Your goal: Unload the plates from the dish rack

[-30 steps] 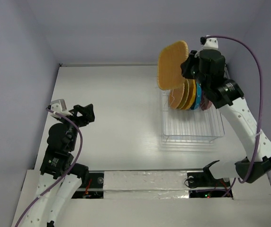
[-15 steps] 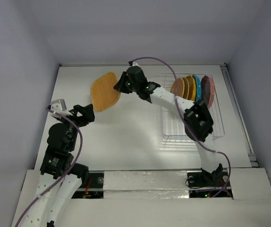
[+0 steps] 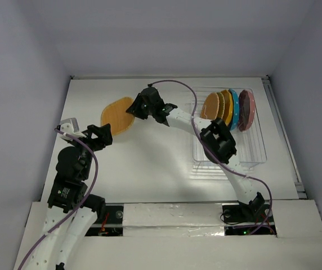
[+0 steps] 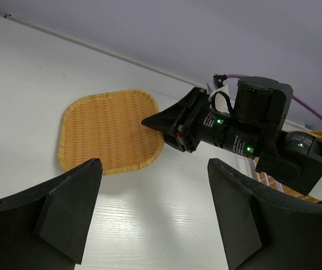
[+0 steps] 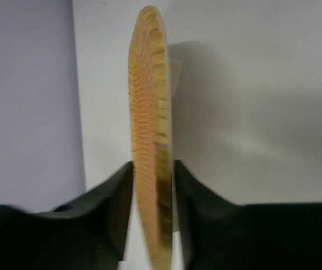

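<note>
one tan plate (image 3: 117,115) pinched by its rim in right fingers (image 5: 104,202), held low over bench (image 3: 150,169), well left of dish rack (image 3: 228,157) (other plates (image 3: 245,109) stand in it). left fingers (image 4: 65,208) spread, idle. next: level it, lower till it touches, release w/o dragging.

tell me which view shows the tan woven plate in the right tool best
Left wrist view: the tan woven plate shows its whole woven face, with the right tool pinching one edge. Top external shows it small and foreshortened; right wrist sees only its rim, edge-on.
</note>
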### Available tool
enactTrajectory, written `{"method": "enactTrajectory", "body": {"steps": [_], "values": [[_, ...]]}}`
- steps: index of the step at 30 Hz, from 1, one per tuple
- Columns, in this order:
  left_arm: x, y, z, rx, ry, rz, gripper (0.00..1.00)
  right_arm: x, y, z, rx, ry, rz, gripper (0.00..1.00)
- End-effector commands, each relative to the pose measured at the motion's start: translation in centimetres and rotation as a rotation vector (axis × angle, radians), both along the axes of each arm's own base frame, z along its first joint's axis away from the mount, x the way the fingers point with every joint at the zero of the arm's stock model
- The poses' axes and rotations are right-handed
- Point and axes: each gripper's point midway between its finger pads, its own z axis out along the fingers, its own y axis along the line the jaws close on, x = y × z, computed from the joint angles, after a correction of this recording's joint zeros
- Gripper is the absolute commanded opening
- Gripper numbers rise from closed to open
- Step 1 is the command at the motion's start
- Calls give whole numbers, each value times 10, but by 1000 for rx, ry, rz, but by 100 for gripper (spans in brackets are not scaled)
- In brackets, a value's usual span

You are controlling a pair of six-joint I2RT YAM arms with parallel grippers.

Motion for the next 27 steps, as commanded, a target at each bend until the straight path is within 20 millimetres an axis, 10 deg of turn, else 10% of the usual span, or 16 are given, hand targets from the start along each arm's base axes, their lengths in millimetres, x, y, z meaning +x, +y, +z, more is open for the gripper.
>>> {"method": "enactTrajectory", "body": {"steps": [1, 9, 20, 23, 25, 27], "values": [[2, 0, 10, -16, -42, 0, 73, -8, 21, 46, 142, -63, 41, 46], [4, -1, 6, -13, -27, 0, 72, -14, 11, 17, 0, -39, 75, 100], [7, -2, 3, -7, -14, 0, 68, 4, -69, 49, -375, -233, -100, 100], [8, -2, 3, -6, -14, 0, 67, -3, -94, 85, -449, -301, -110, 79], [8, -2, 2, -3, -10, 0, 63, -10, -114, 109, -488, -357, -126, 6], [7, -2, 2, -4, -13, 0, 56, -23, -159, 139, -567, -420, -169, 0]]}}
